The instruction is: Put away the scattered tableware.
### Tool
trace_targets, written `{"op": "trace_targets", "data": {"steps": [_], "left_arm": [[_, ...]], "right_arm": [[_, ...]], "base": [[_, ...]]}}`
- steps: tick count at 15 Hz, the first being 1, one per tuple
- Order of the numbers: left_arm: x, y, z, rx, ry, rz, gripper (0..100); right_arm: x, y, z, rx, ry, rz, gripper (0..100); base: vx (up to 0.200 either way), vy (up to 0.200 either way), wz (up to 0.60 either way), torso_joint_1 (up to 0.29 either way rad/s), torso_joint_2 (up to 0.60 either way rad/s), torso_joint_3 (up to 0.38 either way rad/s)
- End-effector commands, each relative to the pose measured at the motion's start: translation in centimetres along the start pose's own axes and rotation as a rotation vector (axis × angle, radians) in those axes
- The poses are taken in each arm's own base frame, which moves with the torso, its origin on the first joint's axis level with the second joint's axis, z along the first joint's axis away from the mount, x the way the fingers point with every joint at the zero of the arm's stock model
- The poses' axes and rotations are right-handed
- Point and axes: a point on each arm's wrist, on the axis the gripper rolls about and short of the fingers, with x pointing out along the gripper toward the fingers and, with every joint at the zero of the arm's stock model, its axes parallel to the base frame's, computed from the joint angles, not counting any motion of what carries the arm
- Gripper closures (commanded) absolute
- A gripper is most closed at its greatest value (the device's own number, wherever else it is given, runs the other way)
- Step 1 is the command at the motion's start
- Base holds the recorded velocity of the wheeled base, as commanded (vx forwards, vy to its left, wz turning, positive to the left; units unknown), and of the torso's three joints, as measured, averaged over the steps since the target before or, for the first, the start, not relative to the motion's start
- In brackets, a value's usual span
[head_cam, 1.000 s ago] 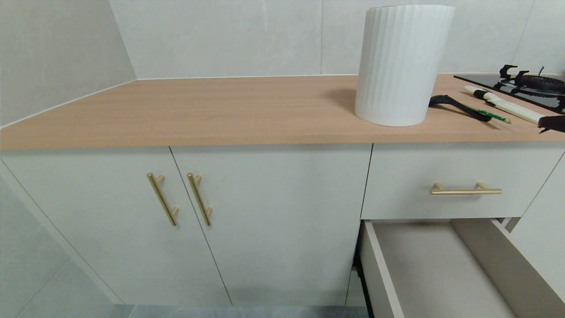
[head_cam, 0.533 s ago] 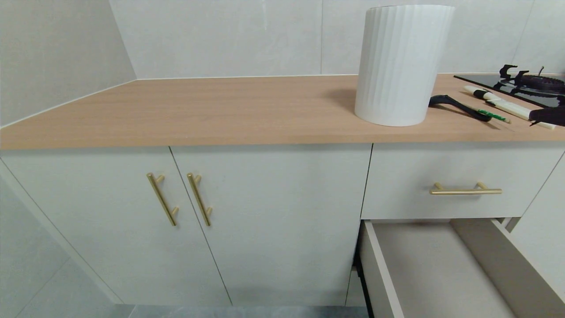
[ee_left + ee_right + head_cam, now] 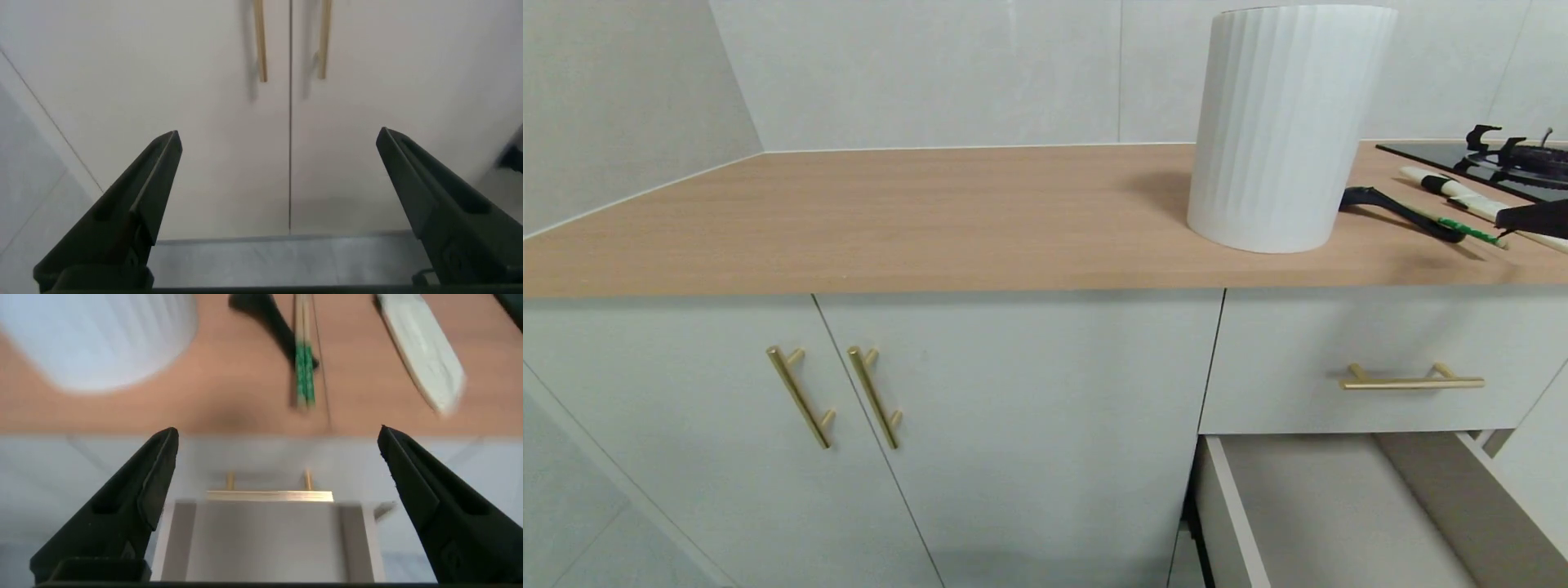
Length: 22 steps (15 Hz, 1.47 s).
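Hovering over the front edge of the countertop (image 3: 931, 220) near its right end, the right gripper (image 3: 276, 439) (jaws spread wide, holding nothing) squares up to the green-tipped chopsticks (image 3: 304, 371) between a black utensil (image 3: 270, 318) and a pale spatula (image 3: 421, 351) — the open drawer (image 3: 261, 547) below probably their destination

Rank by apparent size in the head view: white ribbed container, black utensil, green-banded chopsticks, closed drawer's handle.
1. white ribbed container, by far the largest.
2-3. drawer handle and black utensil: similar length, not ranked; the handle sits nearer the camera.
4. green-banded chopsticks, thinnest and smallest.
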Motion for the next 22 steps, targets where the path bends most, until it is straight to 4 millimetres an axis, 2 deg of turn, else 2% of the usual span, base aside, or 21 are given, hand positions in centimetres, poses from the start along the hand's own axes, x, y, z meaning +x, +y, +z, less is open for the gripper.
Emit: {"op": "trace_targets", "data": {"steps": [1, 8, 16, 19, 22], "left_arm": [[0.0, 0.0, 0.0, 0.0, 0.001, -0.001, 0], [0.0, 0.0, 0.0, -0.013, -0.001, -0.001, 0], [0.0, 0.0, 0.0, -0.034, -0.001, -0.002, 0], [0.0, 0.0, 0.0, -0.036, -0.001, -0.002, 0], [0.0, 0.0, 0.0, -0.036, -0.001, -0.002, 0]], "right_arm": [[0.0, 0.0, 0.0, 0.0, -0.002, 0.001, 0], [-0.6, -0.1, -0.2, -0.001, 0.004, 0.001, 0], [-2.4, -0.2, -1.2, -0.012, 0.076, 0.016, 0], [-1.3, 0.3, -5.7, -0.046, 0.354, 0.123, 0], [3.2, 1.3, -10.6, -0.072, 0.612, 0.163, 0]], "base": [[0.2, 0.0, 0.0, 0.002, 0.0, -0.002], [0.029, 0.0, 0.0, 0.0, 0.0, 0.001], [-0.175, 0.0, 0.0, 0.003, 0.0, 0.003], [0.0, 0.0, 0.0, 0.0, 0.0, 0.0], [0.0, 0.0, 0.0, 0.0, 0.0, 0.0]]}}
